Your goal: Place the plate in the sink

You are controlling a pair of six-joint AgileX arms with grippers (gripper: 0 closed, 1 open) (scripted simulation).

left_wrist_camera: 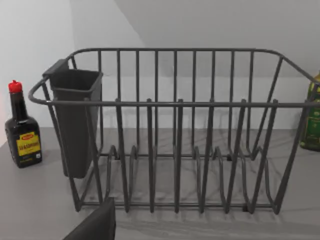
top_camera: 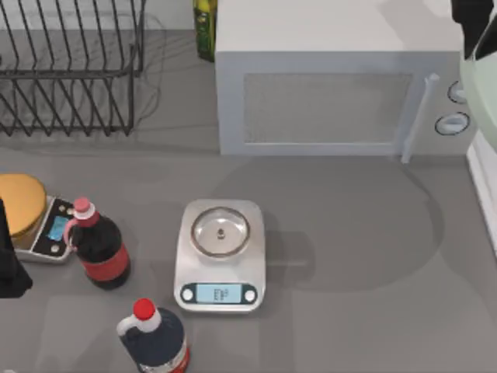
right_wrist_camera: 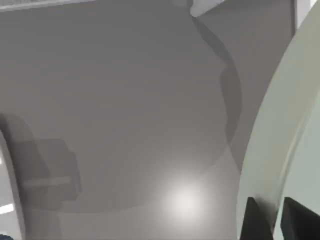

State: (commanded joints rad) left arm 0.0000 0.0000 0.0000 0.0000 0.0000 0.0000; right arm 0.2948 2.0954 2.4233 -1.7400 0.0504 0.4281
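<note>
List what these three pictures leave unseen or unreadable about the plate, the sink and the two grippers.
- Plate: cut off by the top view's right edge, so only a sliver shows.
- Sink: only a rim strip shows at that same edge; the basin is hidden.
- Right gripper: dark fingers at the plate rim in the right wrist view, cropped by the frame.
- Left gripper: cut by the left edge.

We see bare counter [top_camera: 349, 256] right of the scale [top_camera: 220, 256], open up to the sink [top_camera: 483, 190] rim at the right edge | the microwave [top_camera: 334, 85] blocks the back | two bottles [top_camera: 97, 249] and the rack [top_camera: 70, 66] crowd the left side
</note>
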